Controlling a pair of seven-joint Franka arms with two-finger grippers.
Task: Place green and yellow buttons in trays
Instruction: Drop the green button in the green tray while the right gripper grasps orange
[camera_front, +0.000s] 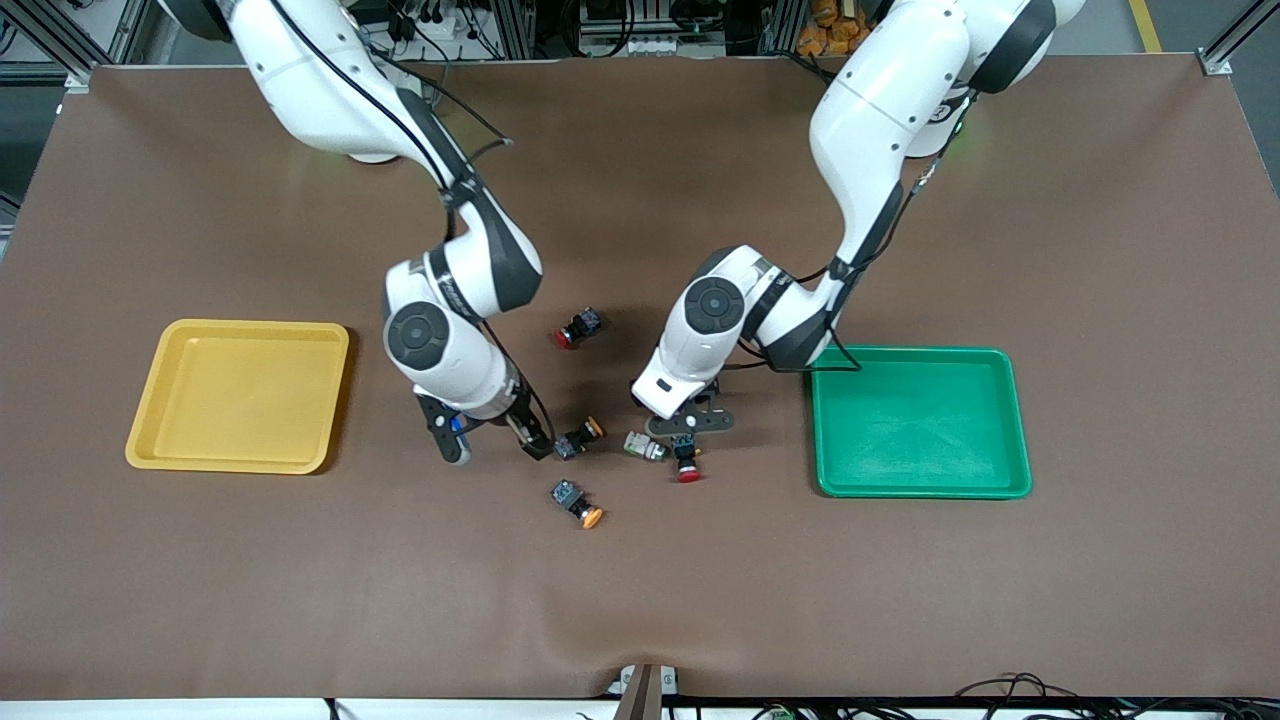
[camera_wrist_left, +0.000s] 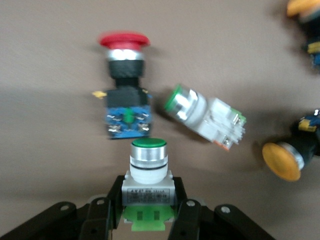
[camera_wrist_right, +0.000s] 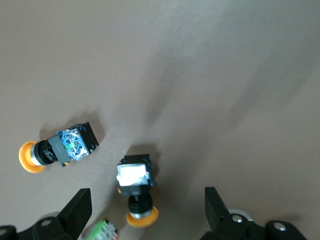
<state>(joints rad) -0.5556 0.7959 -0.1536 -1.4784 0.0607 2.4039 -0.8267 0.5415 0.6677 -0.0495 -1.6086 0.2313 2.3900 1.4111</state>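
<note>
My left gripper (camera_front: 688, 428) is shut on a green button (camera_wrist_left: 147, 180) with a whitish body, low over the table; its fingers (camera_wrist_left: 186, 212) clasp the body, and the front view hides this button. A second green button (camera_front: 645, 446) (camera_wrist_left: 205, 110) lies on the table beside it. My right gripper (camera_front: 492, 440) (camera_wrist_right: 147, 212) is open and empty, over a yellow button (camera_front: 580, 437) (camera_wrist_right: 136, 192) that shows between its fingers. Another yellow button (camera_front: 575, 502) (camera_wrist_right: 57, 147) lies nearer the front camera. The yellow tray (camera_front: 240, 400) and green tray (camera_front: 920, 420) hold nothing.
A red-capped black switch (camera_front: 686, 462) (camera_wrist_left: 125, 85) lies just under the left gripper, close to the held button. Another red-capped switch (camera_front: 578, 328) lies farther from the front camera, between the two arms. The brown mat covers the table.
</note>
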